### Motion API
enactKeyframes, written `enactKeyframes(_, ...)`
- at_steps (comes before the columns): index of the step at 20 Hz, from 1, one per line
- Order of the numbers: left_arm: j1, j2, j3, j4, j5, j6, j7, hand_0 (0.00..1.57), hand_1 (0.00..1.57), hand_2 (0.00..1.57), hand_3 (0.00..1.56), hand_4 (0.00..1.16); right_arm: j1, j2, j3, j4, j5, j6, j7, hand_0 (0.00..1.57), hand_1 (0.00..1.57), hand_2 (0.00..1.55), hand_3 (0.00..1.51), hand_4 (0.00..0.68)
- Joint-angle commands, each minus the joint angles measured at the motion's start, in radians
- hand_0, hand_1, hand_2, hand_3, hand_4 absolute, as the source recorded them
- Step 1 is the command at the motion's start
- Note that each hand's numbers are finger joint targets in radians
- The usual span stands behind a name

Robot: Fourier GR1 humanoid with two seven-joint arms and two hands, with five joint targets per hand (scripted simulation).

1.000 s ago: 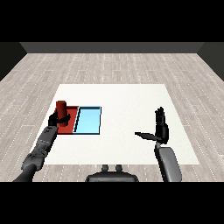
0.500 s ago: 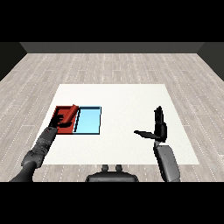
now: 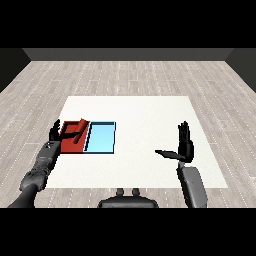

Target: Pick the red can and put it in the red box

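Observation:
The red can [image 3: 76, 131] lies on its side in the red tray [image 3: 69, 147], its far end resting against the tray's back right corner. My left hand [image 3: 54, 134] hovers at the tray's left edge, open with fingers spread, and is not touching the can. On the right side of the table my right hand [image 3: 185, 146] is held upright and open, thumb pointing left, with nothing in it.
A light blue tray [image 3: 101, 138] with nothing in it lies against the right side of the red tray. The white table [image 3: 145, 120] stretches between the trays and my right hand. Grey wooden floor surrounds the table.
My left hand held the can upright over the red tray. The can then tipped onto its side in the tray, and the hand opened and drew back to the left.

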Motion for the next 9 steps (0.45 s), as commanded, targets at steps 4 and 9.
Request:
enactKeyframes(4, -0.051, -0.134, 0.193, -0.272, 0.230, -0.145, -0.339, 0.00, 0.00, 0.00, 0.00, 0.00, 0.031, 0.026, 0.029, -0.012, -0.036, 0.048, -0.043, 0.00, 0.00, 0.00, 0.00, 0.000)
enactKeyframes(9, 0.055, -0.286, 0.138, -0.446, 0.256, -0.263, -0.449, 0.00, 0.00, 0.00, 0.00, 0.00, 0.044, 0.009, 0.054, -0.027, -0.102, 0.144, -0.018, 0.00, 0.00, 0.00, 0.00, 0.000)
